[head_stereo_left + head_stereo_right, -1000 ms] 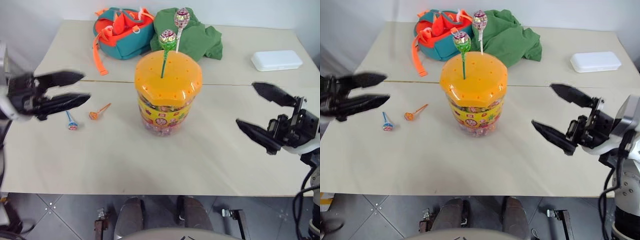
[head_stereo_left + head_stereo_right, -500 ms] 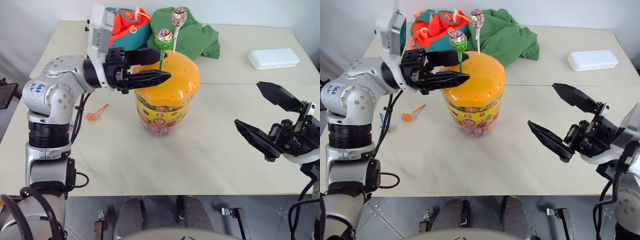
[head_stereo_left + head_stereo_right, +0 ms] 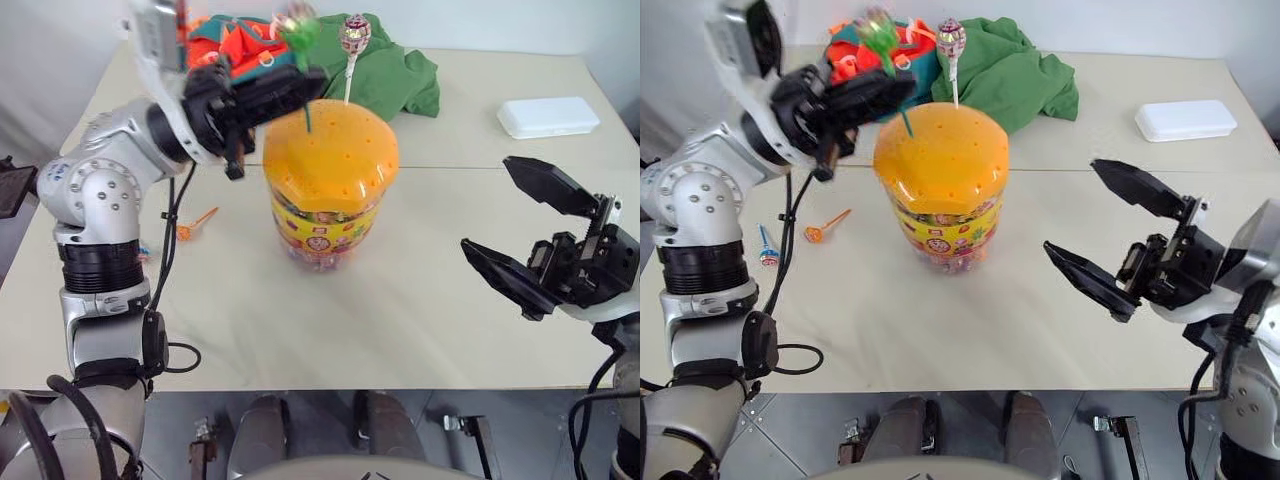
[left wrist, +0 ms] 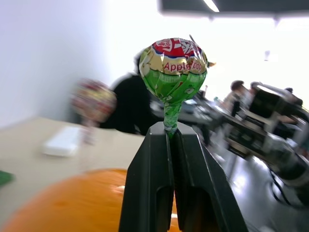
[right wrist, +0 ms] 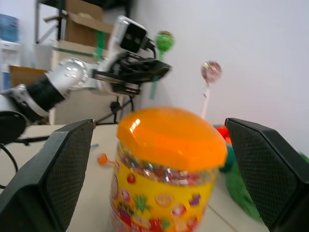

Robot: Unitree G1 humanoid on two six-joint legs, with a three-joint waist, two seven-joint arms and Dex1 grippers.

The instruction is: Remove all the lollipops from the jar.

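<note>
Beige table (image 3: 420, 330) fills the scene, largest thing. On its far edge a green cloth (image 3: 385, 70) and, just left of it, a teal-and-orange bag (image 3: 235, 50); a white flat box (image 3: 552, 117) sits far right. The jar (image 3: 328, 195) stands upright mid-table, orange domed lid on, printed label facing near. Left gripper (image 3: 300, 85) is over the jar's far-left rim, fingers (image 4: 159, 179) pressed together on the stick of the green-stick lollipop (image 4: 174, 67); its wrapped head sticks up above the fingertips, and the stick's lower end hangs over the lid, whether clear of its hole or not I cannot tell. The white-stick lollipop (image 3: 354, 35) stands in the lid on the far side, upright. Right gripper (image 3: 525, 235) hangs to the right of the jar, near side, jaws spread wide, nothing between them. Two lollipops lie flat on the table left of the jar: orange-stick lollipop (image 3: 195, 226) and, further left, blue-stick lollipop (image 3: 764, 248), partly hidden behind the left arm.
</note>
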